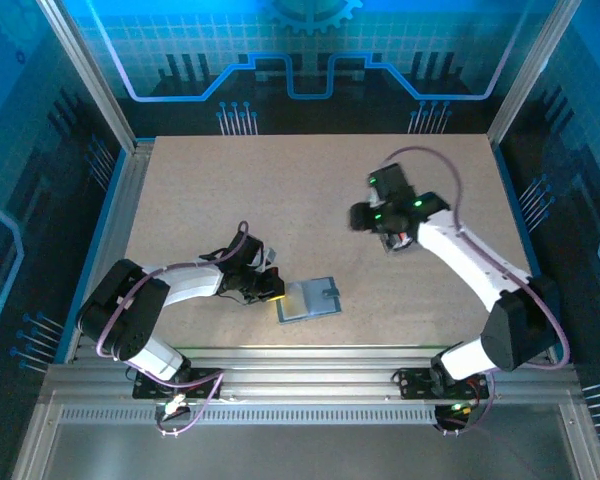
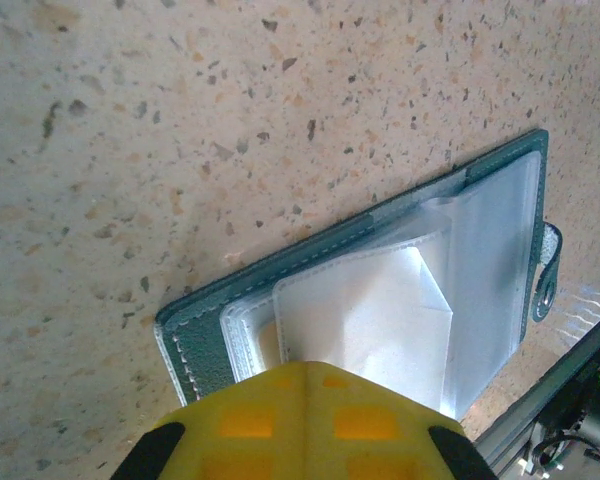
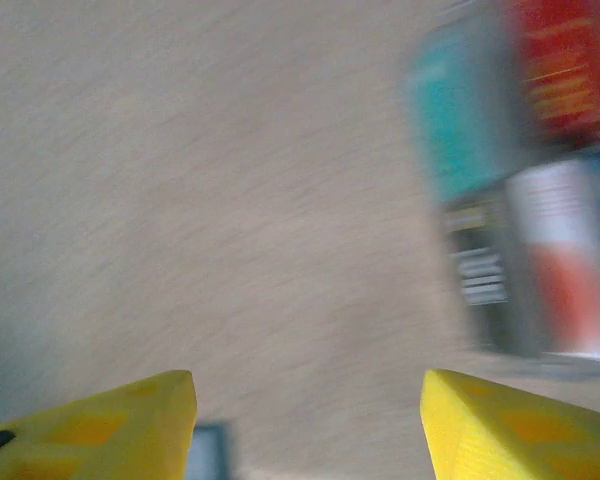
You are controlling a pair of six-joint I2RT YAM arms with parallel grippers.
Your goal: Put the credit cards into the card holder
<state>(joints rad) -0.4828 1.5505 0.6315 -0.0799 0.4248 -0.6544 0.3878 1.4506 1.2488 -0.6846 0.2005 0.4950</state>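
Note:
The card holder (image 1: 308, 299) lies open on the table near the front, showing clear plastic sleeves (image 2: 380, 310) inside a teal-grey cover (image 2: 195, 340). My left gripper (image 1: 272, 290) is shut, its yellow tips (image 2: 305, 370) resting on the holder's left edge over the sleeves. My right gripper (image 1: 385, 222) hovers over the right half of the table, open with nothing between its fingers (image 3: 308, 420). Blurred credit cards lie on the table ahead of it to the right: a teal one (image 3: 460, 110), a red one (image 3: 565, 65) and a white-and-orange one (image 3: 575, 265).
The speckled tabletop (image 1: 280, 200) is bounded by metal rails on the left (image 1: 120, 210) and front (image 1: 310, 360). A small blurred blue-grey patch (image 3: 208, 452) shows low between the right fingers.

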